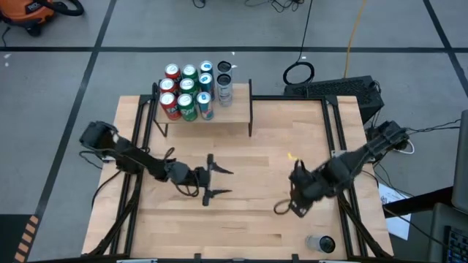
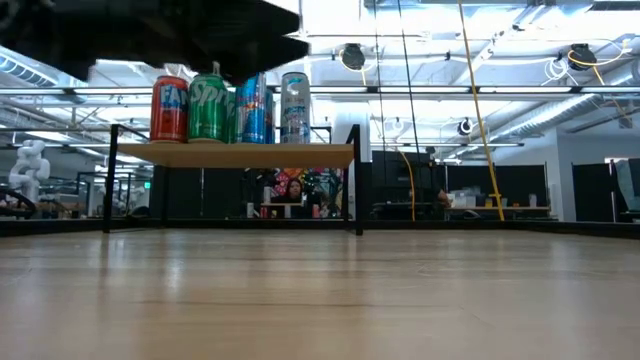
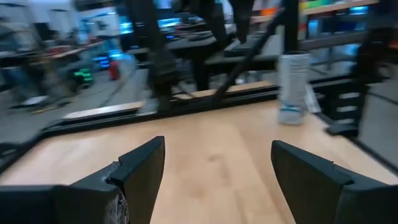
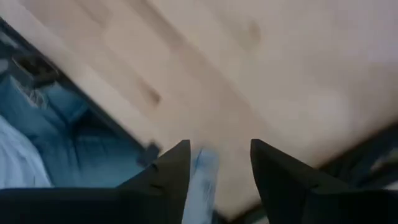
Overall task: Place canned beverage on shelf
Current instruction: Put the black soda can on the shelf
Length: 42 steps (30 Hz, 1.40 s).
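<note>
1. A silver-and-blue can [image 1: 319, 243] stands upright at the table's near edge, toward its near right corner, apart from both grippers.
2. The shelf [image 1: 234, 111] sits at the far edge, left of centre, with a cluster of cans [image 1: 189, 91] on its left part.
3. The right gripper [image 1: 291, 207] hangs near the can, arm bent in from the right edge; its fingers are parted, holding nothing.
4. The left gripper [image 1: 219, 181] hangs well above mid-table, arm stretched from the left edge, fingers wide apart and empty.
</note>
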Tool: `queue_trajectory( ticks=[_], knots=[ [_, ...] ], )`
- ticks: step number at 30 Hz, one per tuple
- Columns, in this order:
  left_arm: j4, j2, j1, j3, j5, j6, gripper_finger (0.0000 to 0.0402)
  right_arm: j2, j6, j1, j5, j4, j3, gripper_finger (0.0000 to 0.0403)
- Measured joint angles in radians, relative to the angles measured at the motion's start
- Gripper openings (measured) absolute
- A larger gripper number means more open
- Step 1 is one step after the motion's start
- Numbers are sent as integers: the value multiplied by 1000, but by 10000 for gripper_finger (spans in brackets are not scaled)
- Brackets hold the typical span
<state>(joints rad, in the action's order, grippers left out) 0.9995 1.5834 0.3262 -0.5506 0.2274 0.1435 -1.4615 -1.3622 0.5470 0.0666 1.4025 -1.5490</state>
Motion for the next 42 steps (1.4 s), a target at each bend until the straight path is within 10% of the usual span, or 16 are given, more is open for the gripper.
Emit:
queue_trajectory(
  ticks=[19, 42],
  knots=[
    [7, 130, -37, -93, -101, -1, 286, -28, -748, 301, 301, -222, 0, 145],
    [-53, 130, -37, -92, -101, -6, 286, -115, -784, 372, 250, -222, 0, 339]
  ],
)
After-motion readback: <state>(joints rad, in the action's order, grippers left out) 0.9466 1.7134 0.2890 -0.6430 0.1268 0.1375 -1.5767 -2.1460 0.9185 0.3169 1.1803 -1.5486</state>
